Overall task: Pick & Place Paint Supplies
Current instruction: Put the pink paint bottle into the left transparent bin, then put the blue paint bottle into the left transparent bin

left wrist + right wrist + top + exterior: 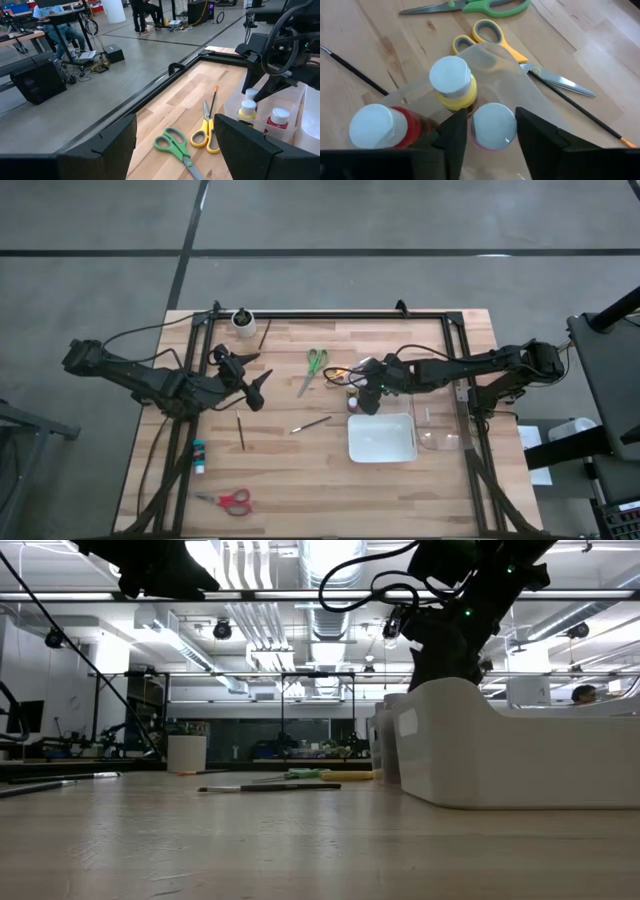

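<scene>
Pale-capped bottle is sitting between the right gripper fingers, spread narrow around it, seemingly mid-release; next needs opening and withdrawing.

The right gripper covers most of the bottles from above, and the low view just shows the white tray blocking them, cut off at the edge.

Capped bottles stand upright together; scissors and brushes lie flat.
</scene>
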Action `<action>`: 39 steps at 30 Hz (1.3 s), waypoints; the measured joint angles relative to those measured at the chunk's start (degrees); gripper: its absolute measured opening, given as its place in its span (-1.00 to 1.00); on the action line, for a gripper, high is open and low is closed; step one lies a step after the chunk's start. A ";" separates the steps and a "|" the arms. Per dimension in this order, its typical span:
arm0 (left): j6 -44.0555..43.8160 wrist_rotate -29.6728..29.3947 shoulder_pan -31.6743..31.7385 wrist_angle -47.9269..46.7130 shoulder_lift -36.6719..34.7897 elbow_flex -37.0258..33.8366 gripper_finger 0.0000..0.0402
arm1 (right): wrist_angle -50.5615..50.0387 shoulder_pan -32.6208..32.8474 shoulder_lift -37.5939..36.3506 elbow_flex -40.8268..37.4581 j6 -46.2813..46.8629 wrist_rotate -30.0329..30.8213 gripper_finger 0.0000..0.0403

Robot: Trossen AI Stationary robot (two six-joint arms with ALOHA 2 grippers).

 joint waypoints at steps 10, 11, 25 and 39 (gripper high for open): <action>0.00 0.00 0.00 0.00 0.00 0.02 0.34 | -0.87 0.00 -1.46 0.25 -0.61 0.02 0.20; 0.00 0.00 0.00 0.00 0.00 0.02 0.34 | -1.49 0.02 -2.07 0.66 -0.67 0.00 0.20; 0.00 0.00 -0.04 0.00 0.00 0.00 0.34 | -0.24 0.63 -15.07 7.39 -13.70 -0.97 0.20; 0.00 -0.02 -0.04 0.00 0.00 0.00 0.34 | 7.16 0.60 -24.82 6.19 -30.08 -16.30 0.20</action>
